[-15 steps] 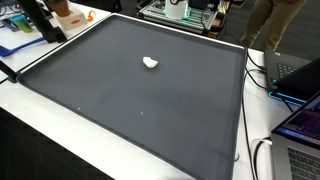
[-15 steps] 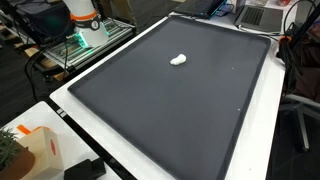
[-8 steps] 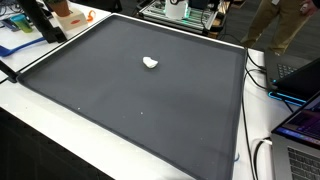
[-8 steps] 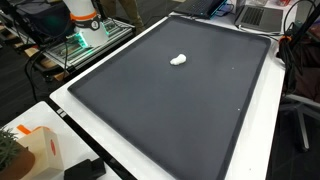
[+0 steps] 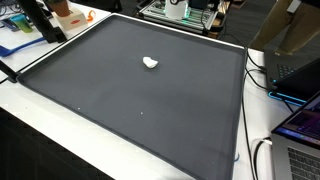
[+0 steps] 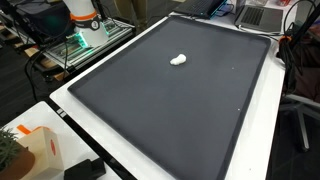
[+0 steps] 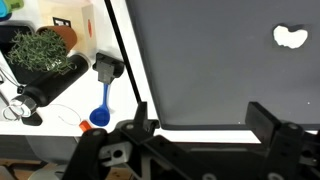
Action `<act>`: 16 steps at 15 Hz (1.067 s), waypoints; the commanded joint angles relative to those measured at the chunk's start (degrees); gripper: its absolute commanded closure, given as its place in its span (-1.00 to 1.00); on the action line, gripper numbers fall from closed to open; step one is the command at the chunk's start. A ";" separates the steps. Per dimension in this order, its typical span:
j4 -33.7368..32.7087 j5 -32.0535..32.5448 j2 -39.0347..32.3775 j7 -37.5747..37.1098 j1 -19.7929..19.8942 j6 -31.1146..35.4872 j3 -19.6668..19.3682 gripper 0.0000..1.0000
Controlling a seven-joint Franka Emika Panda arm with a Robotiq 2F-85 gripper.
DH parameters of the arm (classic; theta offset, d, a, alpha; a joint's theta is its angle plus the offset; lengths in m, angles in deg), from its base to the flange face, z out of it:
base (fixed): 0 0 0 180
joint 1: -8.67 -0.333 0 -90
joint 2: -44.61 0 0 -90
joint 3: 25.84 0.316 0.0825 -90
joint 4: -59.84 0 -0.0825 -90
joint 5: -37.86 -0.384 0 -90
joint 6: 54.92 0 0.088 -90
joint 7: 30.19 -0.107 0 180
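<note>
Right, far left a potted plant (image 7: 40, 50) on the white bench (image 7: 128, 90), blue scoop (image 7: 102, 108) beside it, then the dark mat (image 7: 200, 70). The claw (image 7: 205, 125) gapes wide and empty over the mat's edge. The white lump (image 7: 291, 38) lies on the mat, well right.

gripper (image 7: 205, 120) | jaws spread wide | empty | hovering, pointed down

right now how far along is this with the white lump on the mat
Done: nothing visible; the white lump lies alone on the dark mat. In hand: nothing; in the wrist view the gripper is open and empty at the mat's edge, well apart from the lump. Left: everything, starting with reaching the lump.
</note>
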 commanded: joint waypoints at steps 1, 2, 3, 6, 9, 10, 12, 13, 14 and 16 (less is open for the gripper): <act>-0.15 0.50 -0.04 -0.39 -0.96 -0.23 -0.76 -1.00; -0.15 0.50 -0.04 -0.39 -0.96 -0.23 -0.76 -1.00; -0.15 0.50 -0.04 -0.39 -0.96 -0.23 -0.76 -1.00; 1.18 0.66 -0.41 -2.41 -1.41 1.80 0.64 -1.00; 5.93 -3.84 0.71 -1.98 -5.88 3.94 2.08 -1.00; 7.53 -5.29 0.90 -2.32 -7.25 4.83 2.62 -1.00; 11.52 -7.86 1.07 -4.60 -9.17 8.94 3.79 -1.00; 14.03 -9.38 1.14 -5.82 -9.96 13.03 4.04 -1.00; 16.16 -10.53 0.91 -6.58 -10.61 16.86 4.40 -1.00; 20.83 -11.99 -0.31 -10.00 -10.84 27.04 5.80 -1.00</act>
